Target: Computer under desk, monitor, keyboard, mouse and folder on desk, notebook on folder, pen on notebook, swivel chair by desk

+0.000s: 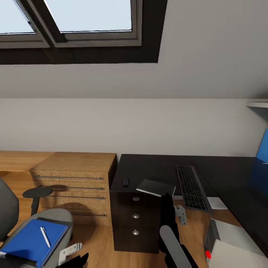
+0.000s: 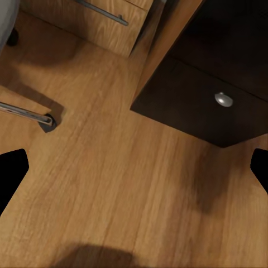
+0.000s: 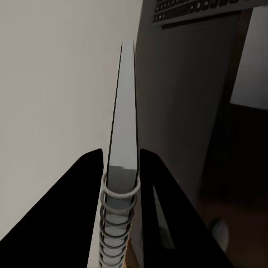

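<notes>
The right hand [image 3: 120,167] pinches the notebook [image 1: 155,187] above the table [image 1: 149,167] edge, near the keyboard [image 1: 191,186]. The folder [image 1: 31,240] carries the pen [image 1: 45,236] on the chair [image 1: 56,217]. The left hand [image 2: 134,167] is spread over bare floor [image 2: 123,184].

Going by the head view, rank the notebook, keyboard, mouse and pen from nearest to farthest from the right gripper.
1. notebook: clamped in the right gripper itself, above the desk edge.
2. keyboard: on the desk, just to the gripper's right.
3. mouse: on the desk, to its left, slightly farther than the keyboard.
4. pen: far left, lying on the folder on the swivel chair.
</notes>
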Robot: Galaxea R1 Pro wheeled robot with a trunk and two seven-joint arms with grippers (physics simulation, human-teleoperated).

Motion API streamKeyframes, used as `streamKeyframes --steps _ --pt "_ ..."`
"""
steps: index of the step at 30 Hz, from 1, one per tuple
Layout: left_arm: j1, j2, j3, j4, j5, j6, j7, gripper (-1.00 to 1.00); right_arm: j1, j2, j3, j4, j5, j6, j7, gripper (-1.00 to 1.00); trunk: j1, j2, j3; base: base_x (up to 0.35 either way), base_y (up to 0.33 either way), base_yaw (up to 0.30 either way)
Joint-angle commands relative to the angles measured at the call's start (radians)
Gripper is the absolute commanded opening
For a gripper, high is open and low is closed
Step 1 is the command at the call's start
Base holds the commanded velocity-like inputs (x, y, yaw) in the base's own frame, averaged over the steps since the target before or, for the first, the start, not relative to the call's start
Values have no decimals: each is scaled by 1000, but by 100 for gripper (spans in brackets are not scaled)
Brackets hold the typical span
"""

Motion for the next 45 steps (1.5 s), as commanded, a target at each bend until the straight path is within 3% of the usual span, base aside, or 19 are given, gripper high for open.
streamKeyframes --steps 1,8,15,31,45 --pt "0 1 -3 -2 10 2 9 100 -1 0 2 -1 -3 -5 1 -100 4 -8 -4 0 0 0" --pt "0 1 -3 -2 10 2 9 100 -1 0 2 -1 -3 -5 1 -100 31 -57 -26 0 0 0" --pt "0 -18 5 -7 10 -2 8 100 -1 0 1 -6 4 -5 15 -100 31 -57 -26 0 0 0" --pt "0 -19 3 -7 10 -43 10 100 -1 -4 3 -7 3 -5 19 -100 31 -57 -26 11 0 0" --pt "0 -19 3 -7 10 -44 9 100 -1 -4 2 -5 2 -6 20 -100 31 -57 -26 246 54 0"
